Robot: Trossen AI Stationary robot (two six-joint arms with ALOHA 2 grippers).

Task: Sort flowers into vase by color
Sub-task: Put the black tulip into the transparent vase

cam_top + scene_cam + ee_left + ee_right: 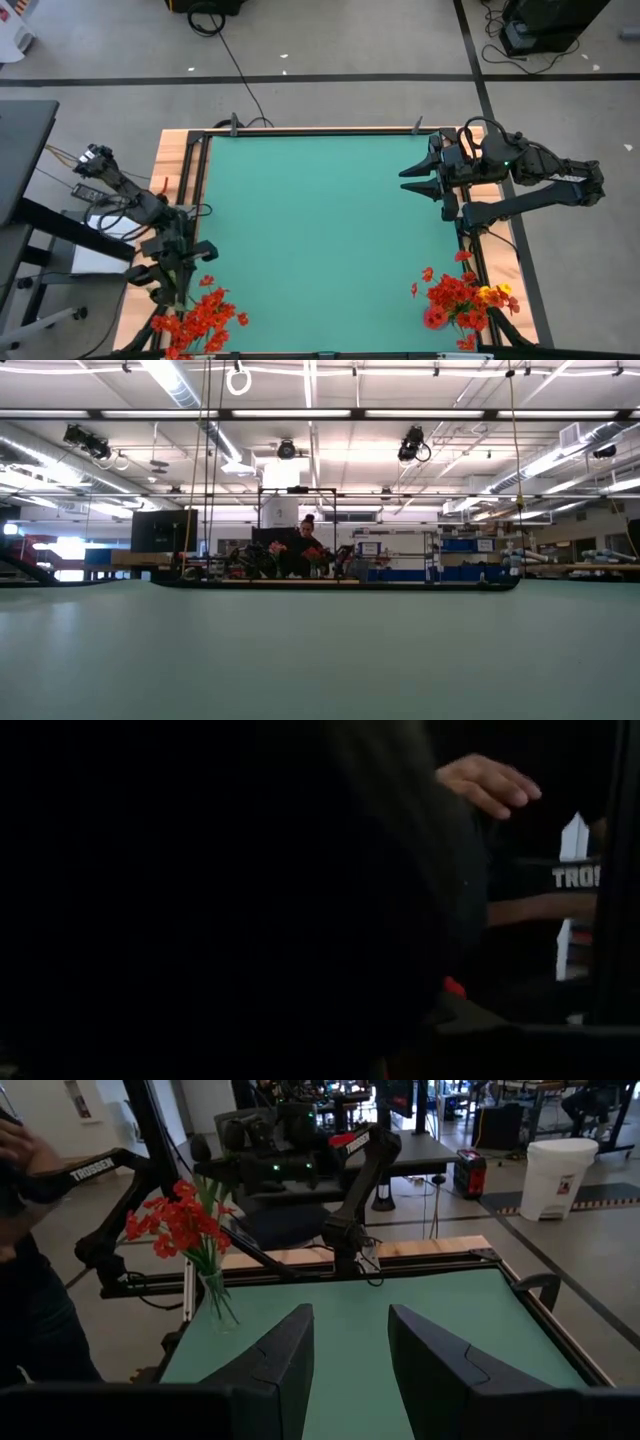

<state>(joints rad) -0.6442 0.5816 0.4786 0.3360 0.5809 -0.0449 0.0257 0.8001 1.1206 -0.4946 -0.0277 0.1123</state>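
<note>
Overhead, we see our right gripper (418, 179) open and empty, parked beside the mat (320, 240); left fingers unreadable; flowers (200, 318) already bunched at both near corners, not yet sorted.

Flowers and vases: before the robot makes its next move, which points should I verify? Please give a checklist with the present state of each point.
1. Right gripper open and holding nothing: ok.
2. Left gripper, beside the red flowers, has a free wrist view: not ok, that view is nearly all dark.
3. No person near the arms: not ok, a person's hand shows close in the left wrist view.
4. Red flowers standing upright in the glass vase: ok.
5. Right bunch of one colour only: not ok, yellow flowers sit among the red.
</note>
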